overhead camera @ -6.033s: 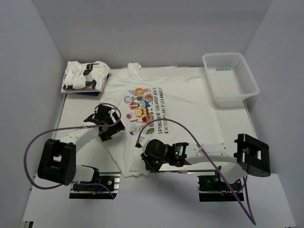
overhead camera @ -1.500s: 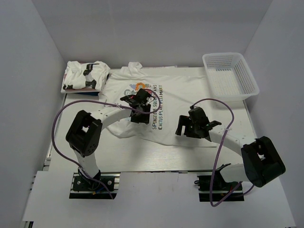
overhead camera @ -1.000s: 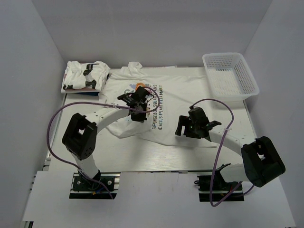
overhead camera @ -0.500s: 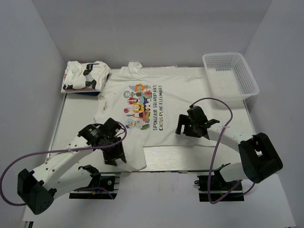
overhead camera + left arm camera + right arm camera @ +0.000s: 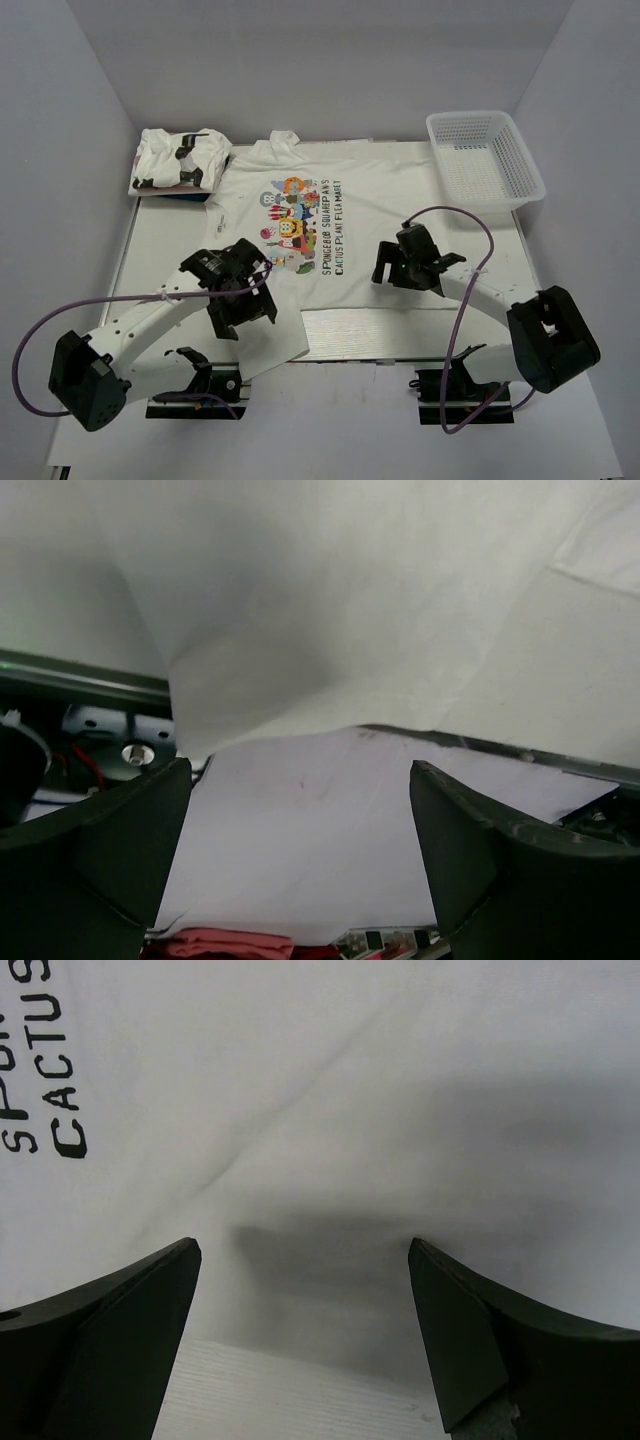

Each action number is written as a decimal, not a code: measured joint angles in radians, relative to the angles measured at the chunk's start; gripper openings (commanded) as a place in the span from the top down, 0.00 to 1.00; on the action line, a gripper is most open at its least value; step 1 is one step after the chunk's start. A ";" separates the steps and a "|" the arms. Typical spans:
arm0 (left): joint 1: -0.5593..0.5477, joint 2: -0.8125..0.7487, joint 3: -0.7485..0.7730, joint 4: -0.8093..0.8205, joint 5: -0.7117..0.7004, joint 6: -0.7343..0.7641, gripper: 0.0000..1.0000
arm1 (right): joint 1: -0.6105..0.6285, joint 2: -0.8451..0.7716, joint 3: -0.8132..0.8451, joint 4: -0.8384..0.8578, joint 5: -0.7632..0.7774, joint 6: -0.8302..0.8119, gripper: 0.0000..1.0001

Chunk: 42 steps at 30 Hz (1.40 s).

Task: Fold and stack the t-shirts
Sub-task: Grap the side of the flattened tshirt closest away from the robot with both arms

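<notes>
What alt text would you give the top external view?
A white printed t-shirt lies spread on the table, left arm and right arm over its near edge, jaws open. Folded t-shirts sit far left, a basket far right.

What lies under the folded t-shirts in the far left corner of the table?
A dark blue strip shows below the near edge of the folded t-shirts. The rest is covered, so what it is cannot be told.

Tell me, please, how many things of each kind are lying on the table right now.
Printed t-shirt, spread flat: 1
Pile of folded t-shirts: 1 (shirts within cannot be counted)
White mesh basket: 1
Total: 3
</notes>
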<state>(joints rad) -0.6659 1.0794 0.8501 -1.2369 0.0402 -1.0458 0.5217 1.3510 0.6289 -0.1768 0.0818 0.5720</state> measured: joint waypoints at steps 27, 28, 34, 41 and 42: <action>-0.011 -0.016 -0.282 0.121 0.077 -0.069 0.27 | -0.148 -0.333 -0.024 -0.294 0.162 0.099 0.10; -0.011 -0.008 -0.282 0.128 0.068 -0.066 0.29 | -0.152 -0.337 -0.024 -0.305 0.169 0.099 0.10; -0.018 0.020 -0.291 0.166 0.046 -0.051 0.39 | -0.187 -0.344 -0.024 -0.356 0.192 0.104 0.10; -0.028 0.053 -0.329 0.191 0.045 -0.037 0.37 | -0.242 -0.334 -0.024 -0.375 0.181 0.118 0.10; -0.033 0.063 -0.326 0.195 0.046 -0.034 0.37 | -0.250 -0.330 -0.024 -0.375 0.179 0.121 0.10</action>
<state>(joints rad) -0.6987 1.1419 0.5240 -1.0424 0.0860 -1.0794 0.2718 1.0206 0.6048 -0.5522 0.2604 0.6933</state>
